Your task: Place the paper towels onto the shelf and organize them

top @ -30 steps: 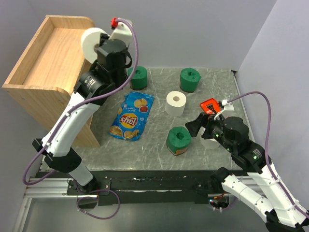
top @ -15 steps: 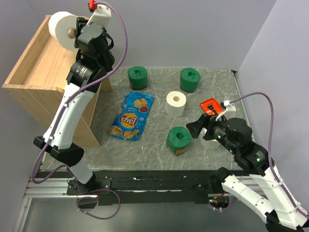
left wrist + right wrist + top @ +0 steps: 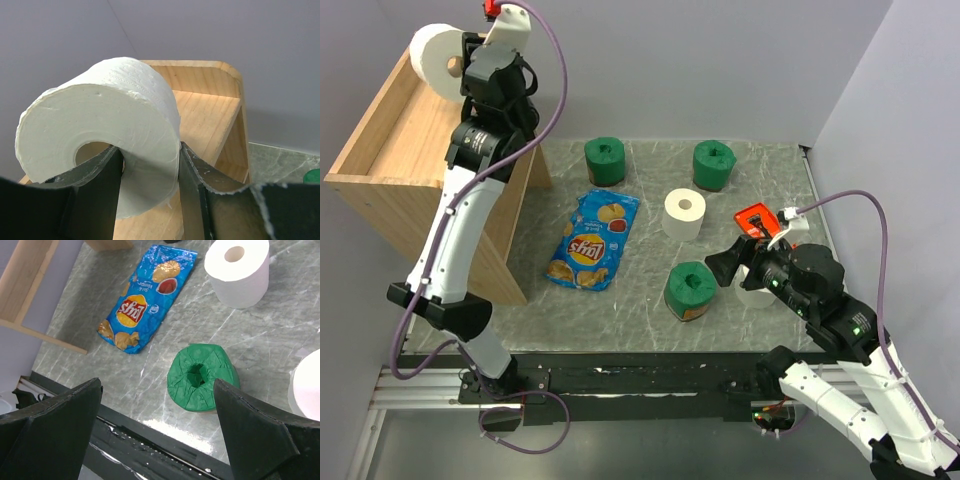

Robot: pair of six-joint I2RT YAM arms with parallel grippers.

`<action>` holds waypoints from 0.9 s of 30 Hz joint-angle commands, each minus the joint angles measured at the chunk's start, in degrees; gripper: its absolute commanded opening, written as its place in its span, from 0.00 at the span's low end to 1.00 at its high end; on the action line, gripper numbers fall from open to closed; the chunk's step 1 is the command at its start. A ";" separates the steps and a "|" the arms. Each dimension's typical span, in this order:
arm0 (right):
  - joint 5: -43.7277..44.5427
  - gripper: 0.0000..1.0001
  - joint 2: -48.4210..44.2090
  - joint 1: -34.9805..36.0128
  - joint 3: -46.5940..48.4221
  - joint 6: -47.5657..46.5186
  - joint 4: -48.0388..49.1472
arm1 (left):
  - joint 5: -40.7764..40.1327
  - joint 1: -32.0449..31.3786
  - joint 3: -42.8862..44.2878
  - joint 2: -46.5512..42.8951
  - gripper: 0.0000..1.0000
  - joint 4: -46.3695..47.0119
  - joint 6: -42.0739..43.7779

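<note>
One white roll (image 3: 428, 50) now up over shelf (image 3: 380, 130), gripped by left end effector (image 3: 150, 175); right end effector (image 3: 723, 267) open. Drop likely next.

Probably a robot lab — bare walls (image 3: 720, 60), marbled table (image 3: 640, 310), base rail (image 3: 650, 382).

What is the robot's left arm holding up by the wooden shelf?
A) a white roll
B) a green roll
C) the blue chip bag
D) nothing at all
A: the left end effector grips a white roll, one finger inside its hollow centre and one outside, up by the top of the shelf.
</note>
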 commanded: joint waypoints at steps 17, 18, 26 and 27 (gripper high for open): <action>0.20 0.99 0.84 0.23 3.80 -2.36 2.15 | 4.73 3.04 5.13 4.10 0.71 4.59 0.48; 0.29 1.00 0.93 0.32 3.80 -2.54 2.24 | 4.55 3.30 5.13 4.10 0.72 5.47 0.92; 0.55 0.99 1.37 0.32 3.88 -2.98 2.15 | 4.11 4.98 8.20 6.20 0.76 8.37 3.29; 0.73 1.00 1.37 0.23 4.06 -3.07 2.06 | 3.93 4.98 8.38 6.38 0.77 8.72 3.99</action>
